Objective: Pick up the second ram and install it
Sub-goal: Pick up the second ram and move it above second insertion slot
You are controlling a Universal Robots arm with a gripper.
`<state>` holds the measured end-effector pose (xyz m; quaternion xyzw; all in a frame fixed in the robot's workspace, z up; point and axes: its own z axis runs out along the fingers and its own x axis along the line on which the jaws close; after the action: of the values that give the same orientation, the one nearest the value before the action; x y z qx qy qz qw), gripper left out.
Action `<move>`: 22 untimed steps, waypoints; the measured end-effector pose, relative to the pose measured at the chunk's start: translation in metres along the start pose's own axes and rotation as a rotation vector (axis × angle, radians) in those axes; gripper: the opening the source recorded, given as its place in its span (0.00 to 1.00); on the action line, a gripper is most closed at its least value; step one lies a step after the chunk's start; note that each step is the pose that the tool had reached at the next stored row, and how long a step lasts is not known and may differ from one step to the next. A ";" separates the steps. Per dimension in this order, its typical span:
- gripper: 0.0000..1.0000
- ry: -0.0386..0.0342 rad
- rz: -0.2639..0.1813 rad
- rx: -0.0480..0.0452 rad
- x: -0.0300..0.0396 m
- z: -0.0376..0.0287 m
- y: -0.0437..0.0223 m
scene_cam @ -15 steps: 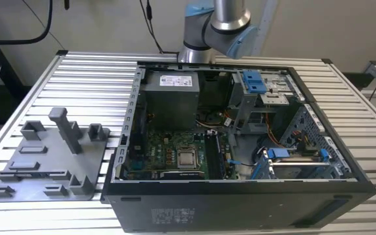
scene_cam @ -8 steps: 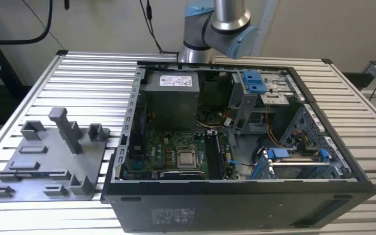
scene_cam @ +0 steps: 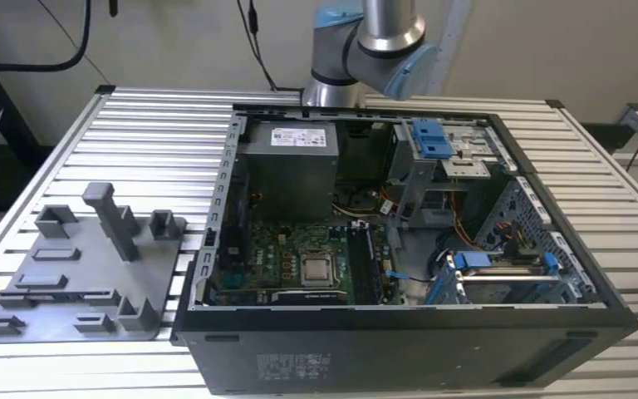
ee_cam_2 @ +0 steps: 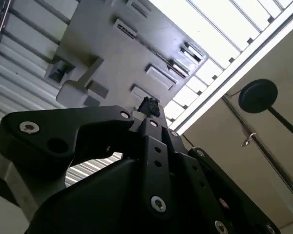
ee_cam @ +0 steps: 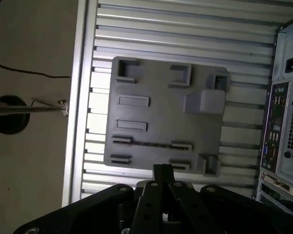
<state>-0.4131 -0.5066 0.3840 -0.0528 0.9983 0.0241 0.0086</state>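
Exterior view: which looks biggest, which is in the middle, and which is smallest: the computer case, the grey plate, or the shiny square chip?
Largest to smallest:
1. computer case
2. grey plate
3. shiny square chip
No ties; the gaps are clear.

No legible text: white label (scene_cam: 300,135) on power supply (scene_cam: 288,179), pale print (scene_cam: 293,366) on case side (scene_cam: 430,357) unreadable.

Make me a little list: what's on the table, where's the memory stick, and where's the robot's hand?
table: silver slatted table
computer: open black computer case, on the exterior view's right
plate: grey plastic fixture plate with upright blocks, on the exterior view's left
ram: slim dark memory stick, seemingly on edge between the plate's holders
gripper: black gripper, facing the plate, apart from the stick
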 end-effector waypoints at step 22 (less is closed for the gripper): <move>0.11 0.0156 -0.341 -0.0056 -0.0002 0.0001 -0.0001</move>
<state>-0.4130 -0.5066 0.3838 -0.2216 0.9748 0.0246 0.0047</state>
